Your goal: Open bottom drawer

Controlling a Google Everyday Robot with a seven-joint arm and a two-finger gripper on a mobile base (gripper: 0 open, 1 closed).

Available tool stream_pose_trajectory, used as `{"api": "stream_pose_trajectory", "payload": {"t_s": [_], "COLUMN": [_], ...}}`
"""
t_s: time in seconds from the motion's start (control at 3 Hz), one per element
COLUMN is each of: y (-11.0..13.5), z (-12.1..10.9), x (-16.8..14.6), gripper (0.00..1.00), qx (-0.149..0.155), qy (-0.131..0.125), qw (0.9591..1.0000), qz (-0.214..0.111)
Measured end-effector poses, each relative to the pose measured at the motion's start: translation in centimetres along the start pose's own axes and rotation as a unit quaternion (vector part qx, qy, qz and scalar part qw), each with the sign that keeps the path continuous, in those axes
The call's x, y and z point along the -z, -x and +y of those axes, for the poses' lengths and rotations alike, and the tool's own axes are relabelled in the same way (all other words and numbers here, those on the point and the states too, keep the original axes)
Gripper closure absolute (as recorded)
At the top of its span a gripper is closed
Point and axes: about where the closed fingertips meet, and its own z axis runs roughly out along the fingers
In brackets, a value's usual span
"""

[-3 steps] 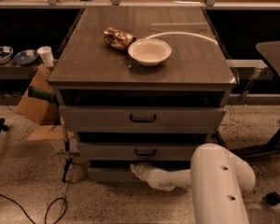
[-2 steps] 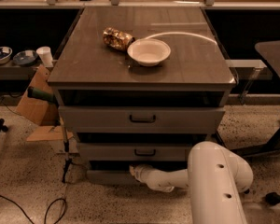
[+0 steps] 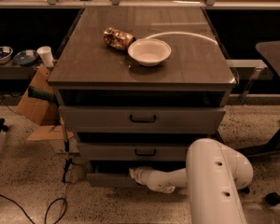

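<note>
The grey cabinet has three drawer fronts. The bottom drawer is the lowest front, near the floor, standing out a little from the cabinet with a dark gap above it. Its handle is hidden behind my gripper, which sits at the centre of that front at the end of my white arm. The arm reaches in from the lower right.
The top drawer and middle drawer are above. A white bowl and a crumpled bag sit on the cabinet top. Cardboard box and cables lie at the left; a chair base at the right.
The arm's white body has shifted slightly left and back; the bottom drawer front has come out a little from the cabinet.
</note>
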Motion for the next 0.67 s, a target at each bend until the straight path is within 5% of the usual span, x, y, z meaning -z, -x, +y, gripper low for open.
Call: {"api": "stream_pose_trajectory", "payload": {"t_s": [0.67], "y": [-0.82], "z": [0.56], "x": [0.82], "gripper": [1.0], "qx": [0.006], "qy": [0.002], "qw": [0.9998], "qz": [0.02]}}
